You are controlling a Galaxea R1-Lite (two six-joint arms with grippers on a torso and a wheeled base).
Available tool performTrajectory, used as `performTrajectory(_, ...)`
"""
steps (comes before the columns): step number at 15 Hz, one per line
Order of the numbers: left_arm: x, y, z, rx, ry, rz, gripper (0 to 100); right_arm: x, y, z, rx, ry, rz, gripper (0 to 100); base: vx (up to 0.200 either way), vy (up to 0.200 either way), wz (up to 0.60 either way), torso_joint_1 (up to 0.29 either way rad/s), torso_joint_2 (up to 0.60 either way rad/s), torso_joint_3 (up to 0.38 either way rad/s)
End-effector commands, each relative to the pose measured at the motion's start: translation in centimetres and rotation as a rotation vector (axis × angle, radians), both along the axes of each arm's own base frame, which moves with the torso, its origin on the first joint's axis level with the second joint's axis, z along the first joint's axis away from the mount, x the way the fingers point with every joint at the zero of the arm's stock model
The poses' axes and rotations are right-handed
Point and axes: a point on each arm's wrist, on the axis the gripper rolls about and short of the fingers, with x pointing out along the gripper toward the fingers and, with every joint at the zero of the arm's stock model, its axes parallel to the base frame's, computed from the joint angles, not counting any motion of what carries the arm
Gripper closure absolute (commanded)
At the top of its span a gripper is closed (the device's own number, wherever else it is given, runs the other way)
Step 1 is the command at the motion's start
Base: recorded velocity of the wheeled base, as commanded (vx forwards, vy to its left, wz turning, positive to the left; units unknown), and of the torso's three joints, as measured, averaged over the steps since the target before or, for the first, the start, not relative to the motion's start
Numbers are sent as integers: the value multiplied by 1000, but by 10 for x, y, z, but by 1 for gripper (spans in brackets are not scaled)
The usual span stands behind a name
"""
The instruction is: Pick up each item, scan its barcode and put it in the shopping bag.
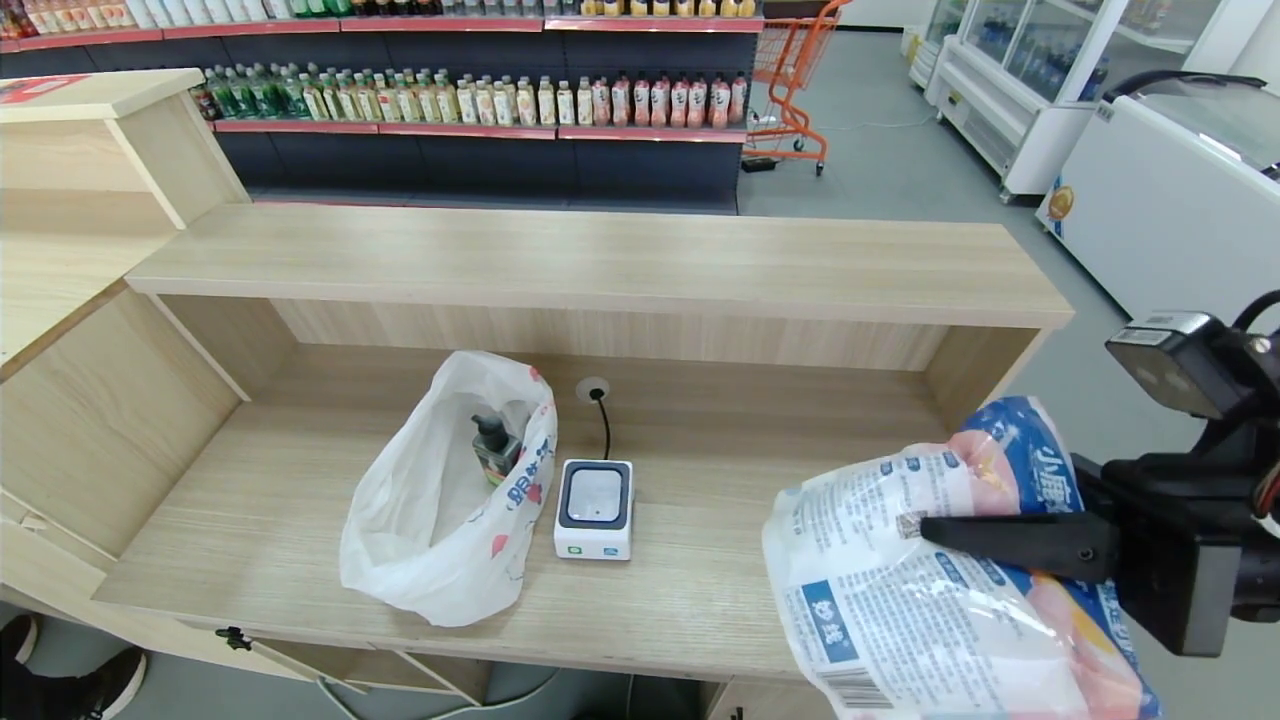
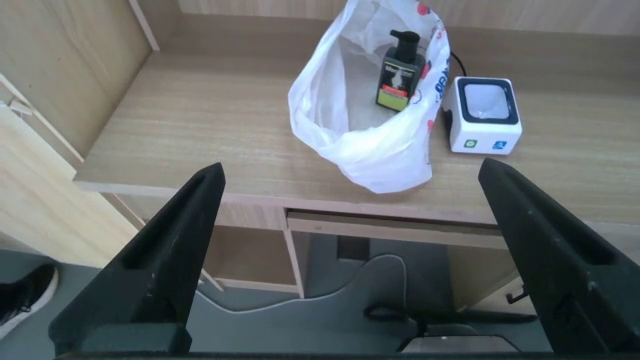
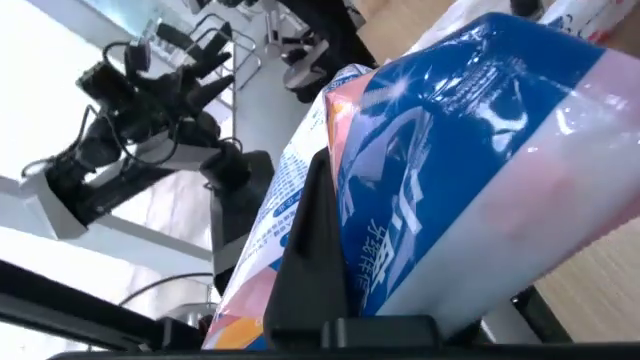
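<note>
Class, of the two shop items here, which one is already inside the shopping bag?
The dark pump bottle, in the white shopping bag. The blue-and-pink packet is outside it, clamped in the right hand.

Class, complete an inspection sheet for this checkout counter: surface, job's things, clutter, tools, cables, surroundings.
Surface: pale wooden counter.
Job's things: open shopping bag with a pump bottle inside; barcode scanner beside it; blue-and-pink pack held up at the counter's right.
Clutter: nothing seen.
Tools: right tool shut on the pack; left tool open, empty.
Cables: black cable from scanner to a counter hole.
Surroundings: drink shelves, orange trolley, freezers.
</note>
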Motion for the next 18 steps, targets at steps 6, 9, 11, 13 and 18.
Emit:
performTrajectory(6, 0, 0, 0, 1, -1, -1, 0, -4, 7, -1, -10, -12, 65, 100, 0, 0, 0, 0, 0, 0)
performTrajectory(9, 0, 0, 0, -1, -1, 1, 0, -5, 6, 0, 18, 147, 46, 100, 0, 0, 0, 0, 0, 0)
performTrajectory(11, 0, 0, 0, -1, -1, -1, 0, -2, 7, -2, 24, 203, 42, 100, 0, 0, 0, 0, 0, 0)
performTrajectory(13, 0, 0, 0, -1, -1, 1, 0, 3, 9, -6, 16, 226, 44, 100, 0, 0, 0, 0, 0, 0)
performTrajectory(18, 0, 0, 0, 1, -1, -1, 0, 17, 14, -19, -2, 282, 39, 100, 0, 0, 0, 0, 0, 0)
